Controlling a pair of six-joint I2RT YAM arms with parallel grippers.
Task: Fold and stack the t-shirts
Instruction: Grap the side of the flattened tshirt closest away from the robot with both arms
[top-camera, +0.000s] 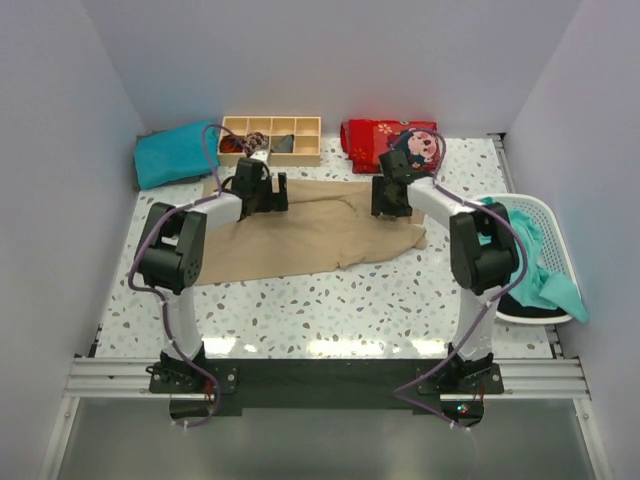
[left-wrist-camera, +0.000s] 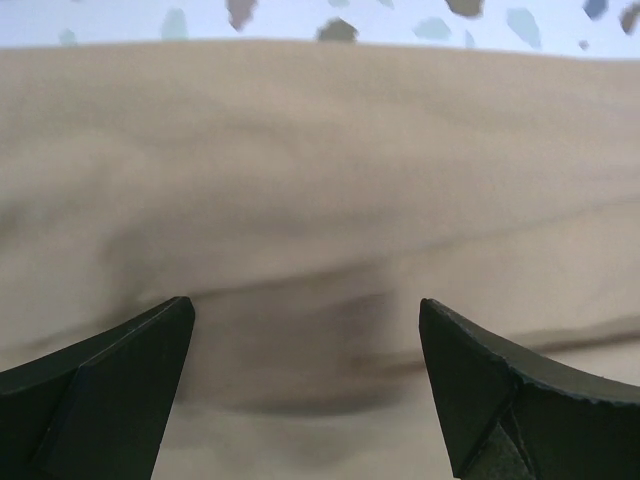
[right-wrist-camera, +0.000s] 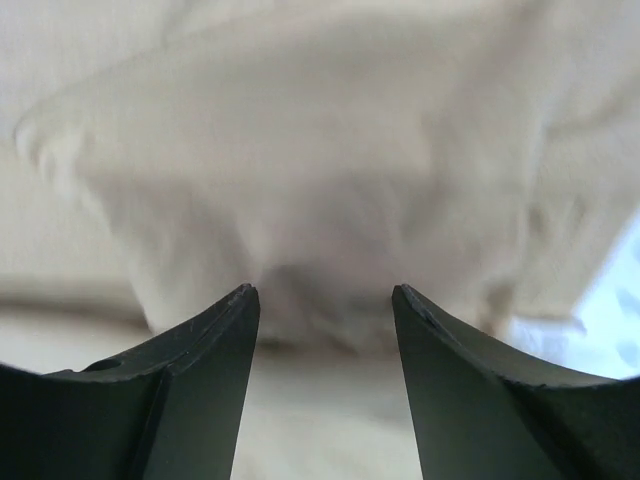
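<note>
The tan-beige t-shirt (top-camera: 300, 238) lies spread and partly folded across the middle of the table. My left gripper (top-camera: 262, 196) hovers over its back left edge. In the left wrist view it (left-wrist-camera: 305, 320) is wide open over smooth tan cloth (left-wrist-camera: 320, 180), with nothing between the fingers. My right gripper (top-camera: 392, 202) is over the shirt's back right part. In the right wrist view it (right-wrist-camera: 325, 295) is open, with a bunched fold of the tan cloth (right-wrist-camera: 320, 180) just past its tips. A folded teal t-shirt (top-camera: 175, 152) lies at the back left. Another teal t-shirt (top-camera: 540, 262) hangs out of the basket.
A white basket (top-camera: 556, 228) stands at the right edge. A wooden compartment tray (top-camera: 272, 138) and a red printed cloth (top-camera: 385, 140) sit along the back wall. Speckled tabletop (top-camera: 330, 300) shows in front of the tan shirt.
</note>
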